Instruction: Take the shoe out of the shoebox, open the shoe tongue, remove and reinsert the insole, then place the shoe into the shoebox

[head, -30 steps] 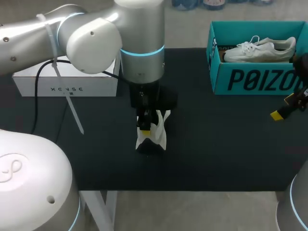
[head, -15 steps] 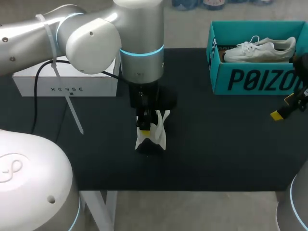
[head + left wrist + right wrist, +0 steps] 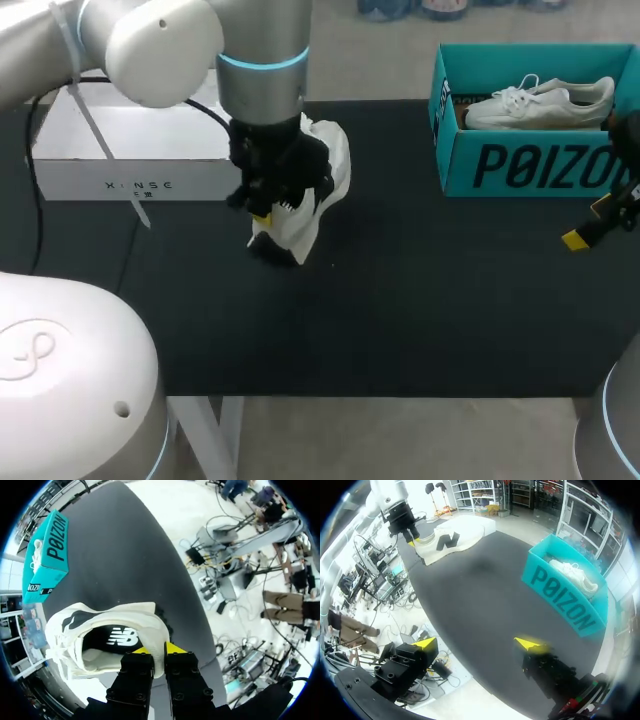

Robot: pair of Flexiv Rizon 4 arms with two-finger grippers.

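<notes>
Our left gripper [image 3: 159, 650] has its jaws clamped on the white sneaker [image 3: 100, 630], one yellow tip inside the collar and one outside. Our right gripper [image 3: 476, 643] has its jaws wide apart, holding nothing, at the table's 3 o'clock edge. The sneaker is white with black side markings and a dark lining. From overhead, our left arm hides part of it, and we cannot tell whether it touches the black table [image 3: 420, 300]. It sits at 10 o'clock from the table's centre. The teal shoebox [image 3: 530, 165], holding a second white shoe [image 3: 540, 100], stands at 2 o'clock.
</notes>
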